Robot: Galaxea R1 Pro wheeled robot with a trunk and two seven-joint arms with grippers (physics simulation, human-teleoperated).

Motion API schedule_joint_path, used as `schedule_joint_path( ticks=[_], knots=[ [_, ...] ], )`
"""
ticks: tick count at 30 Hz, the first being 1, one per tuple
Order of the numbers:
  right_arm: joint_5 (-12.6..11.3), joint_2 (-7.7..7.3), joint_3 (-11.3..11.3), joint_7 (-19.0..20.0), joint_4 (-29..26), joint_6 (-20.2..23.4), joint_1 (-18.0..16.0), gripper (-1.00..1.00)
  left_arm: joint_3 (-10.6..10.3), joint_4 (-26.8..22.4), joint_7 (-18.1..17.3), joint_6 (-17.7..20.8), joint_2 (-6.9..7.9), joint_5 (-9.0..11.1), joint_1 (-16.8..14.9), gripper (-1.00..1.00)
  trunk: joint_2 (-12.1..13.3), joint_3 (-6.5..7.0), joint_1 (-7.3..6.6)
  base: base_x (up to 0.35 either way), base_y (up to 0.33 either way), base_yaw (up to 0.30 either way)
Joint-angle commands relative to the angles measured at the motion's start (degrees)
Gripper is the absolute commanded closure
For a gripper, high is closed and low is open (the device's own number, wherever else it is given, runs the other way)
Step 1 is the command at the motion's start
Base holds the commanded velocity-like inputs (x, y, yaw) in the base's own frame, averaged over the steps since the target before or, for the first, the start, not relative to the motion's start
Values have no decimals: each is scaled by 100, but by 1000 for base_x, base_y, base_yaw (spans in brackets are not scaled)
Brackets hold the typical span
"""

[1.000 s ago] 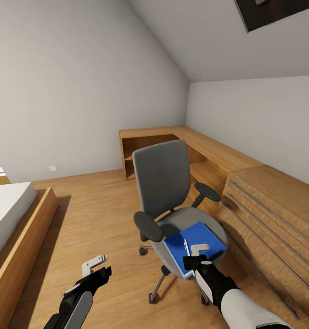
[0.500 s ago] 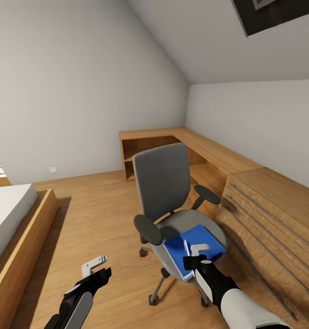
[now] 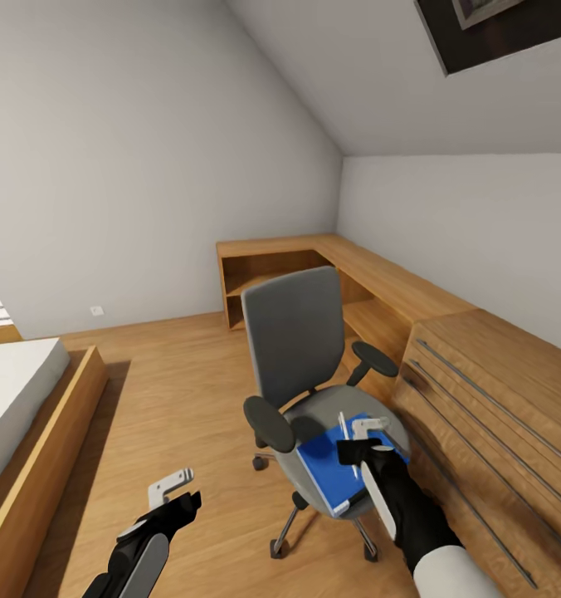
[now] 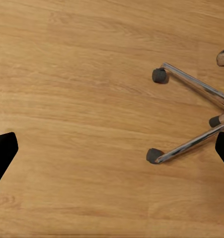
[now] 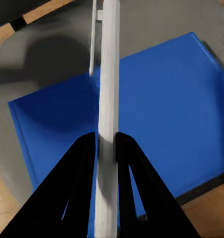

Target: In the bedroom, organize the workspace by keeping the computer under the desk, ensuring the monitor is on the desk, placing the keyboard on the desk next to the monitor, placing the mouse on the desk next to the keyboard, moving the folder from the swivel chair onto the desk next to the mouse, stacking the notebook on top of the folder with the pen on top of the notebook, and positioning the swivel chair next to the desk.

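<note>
- Chair [image 3: 301, 357]: standing on the floor beside the drawers, carrying the folder on its seat.
- Folder [image 5: 161, 114]: lying flat; likely light, stiff; edge grip advisable.
- Pen [image 5: 108, 99]: being pinched mid-shaft by right gripper [image 5: 107, 141]; slim, probably slippery.
- Left gripper [image 3: 174, 490]: hovering over floor, fingers spread.

Pale grey walls [image 3: 131, 166] meet a sloped ceiling [image 3: 372, 66], where a dark skylight frame [image 3: 496, 29] sits near the top corner. Warm wooden plank flooring [image 3: 173, 390] runs wall to wall. An L-shaped wooden tabletop [image 3: 372, 270] with open shelves fills the far corner. A wooden drawer unit [image 3: 488, 390] with long metal handles stands alongside. A wood-framed bed [image 3: 31, 415] carries a white mattress.
</note>
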Motion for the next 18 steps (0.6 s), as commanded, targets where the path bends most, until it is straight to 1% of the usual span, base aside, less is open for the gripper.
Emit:
schedule_joint_path(
  ticks=[1,2,3,4,5,6,7,9,12,13,16,18],
  knots=[
    [-13,-21,-36,-33,-586,364,197,100,-17,4,63,2,7,46,-4,-100,39,13,-23,0,0,0],
    [-13,-34,-94,-34,-1140,673,400,100,-17,16,69,0,4,46,-4,-100,79,31,-45,0,0,0],
    [-13,-39,-129,-33,-1410,819,503,100,-19,27,71,-1,2,46,-4,-100,119,49,-67,0,0,0],
    [-13,-45,-212,-32,-1914,1085,697,100,-21,53,76,-2,1,45,-4,-100,159,66,-89,0,0,0],
    [-13,-47,-257,-30,-2138,1205,785,100,-22,70,71,-3,0,45,-4,-100,199,84,-110,0,0,0],
    [-15,-51,-348,-27,-2507,1414,929,100,-22,98,63,-3,1,45,-4,-100,239,102,-132,0,0,0],
    [-21,-53,-433,-22,-2760,1597,1025,100,-20,117,56,-4,3,47,-4,-100,279,120,-154,0,0,0],
    [-27,-50,-533,-18,-2989,1832,1109,100,-18,135,48,-4,5,52,-4,-100,360,156,-198,0,0,0],
    [-34,-36,-675,-15,-3201,2038,1168,100,-20,177,38,-1,6,64,-4,-100,480,210,-264,0,0,0],
    [-37,-31,-737,-14,-3339,2104,1187,100,-25,410,35,-2,5,60,-4,-100,520,228,-286,0,0,0],
    [-39,-32,-766,-14,-3459,2173,1198,100,-31,733,35,-8,6,42,-4,-100,640,282,-352,0,0,0],
    [-38,-41,-799,-14,-3587,2405,1203,100,-33,1000,34,-26,5,45,-4,-100,721,318,-396,0,0,0]
  ],
)
